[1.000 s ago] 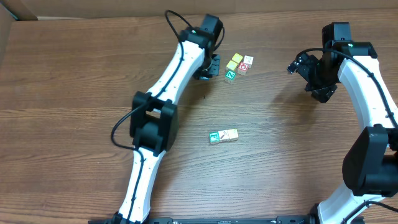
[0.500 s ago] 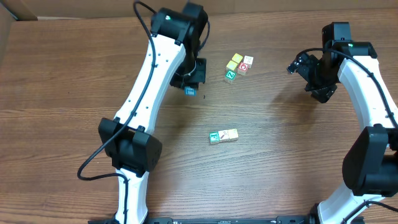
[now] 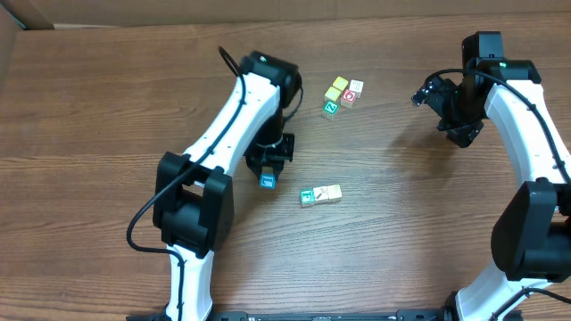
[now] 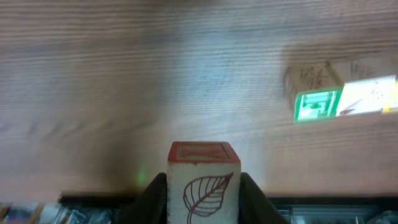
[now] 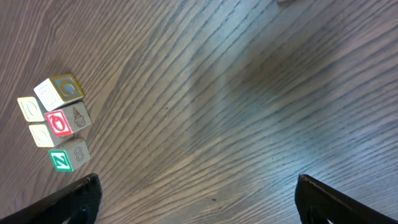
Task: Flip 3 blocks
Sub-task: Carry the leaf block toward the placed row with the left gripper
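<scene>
My left gripper (image 3: 268,171) is shut on a small block (image 3: 268,182), which looks blue from overhead. In the left wrist view this block (image 4: 203,182) shows a white face with a leaf drawing and a red-edged top, pinched between the dark fingers (image 4: 149,200). It hangs well above the table, left of three blocks lying side by side: a teal-green one (image 3: 310,197) (image 4: 318,105) and two pale ones (image 3: 332,193) (image 4: 367,96). My right gripper (image 3: 452,114) (image 5: 199,208) hovers open over bare wood at the far right with nothing between its fingers.
A tight cluster of other cubes (image 3: 342,94) sits at the back centre, among them a green "Z" cube (image 5: 61,160), a red one (image 5: 58,122) and a yellow one (image 5: 67,88). The left arm's links (image 3: 227,125) stretch over the table's left half.
The left arm has swung from beside the back cluster toward the front, carrying the block near the row of teal-green and pale blocks, still well above the table. The right arm has not moved.
</scene>
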